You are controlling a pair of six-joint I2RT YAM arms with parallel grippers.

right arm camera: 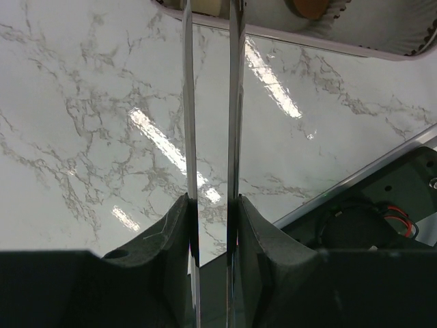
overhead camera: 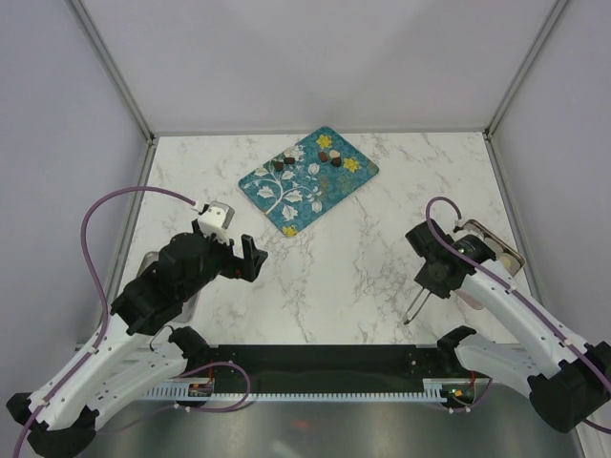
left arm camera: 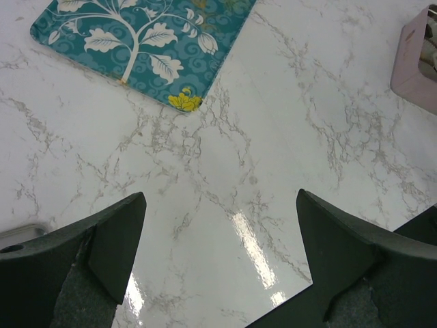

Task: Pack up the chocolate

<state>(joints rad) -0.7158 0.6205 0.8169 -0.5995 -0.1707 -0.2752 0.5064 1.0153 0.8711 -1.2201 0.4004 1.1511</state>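
Note:
Several small dark and light brown chocolate pieces (overhead camera: 289,175) lie on the far part of a teal tray (overhead camera: 329,188) painted with flowers and leaves. My left gripper (overhead camera: 239,258) hovers over the marble in front of the tray's near corner (left arm camera: 179,101), its jaws wide open (left arm camera: 220,205) with nothing between them. My right gripper (overhead camera: 436,277) is shut on a pair of metal tongs (overhead camera: 416,305), whose two blades (right arm camera: 189,102) run parallel with a narrow gap. The tong tips point away from a pink box (right arm camera: 307,37) holding a light brown piece (right arm camera: 311,5) in a paper cup.
The pink box (overhead camera: 496,246) sits at the table's right edge, partly behind the right arm, and shows at the right in the left wrist view (left arm camera: 416,61). A grey metal rim (overhead camera: 148,262) lies under the left arm. A black rail (overhead camera: 325,367) runs along the near edge.

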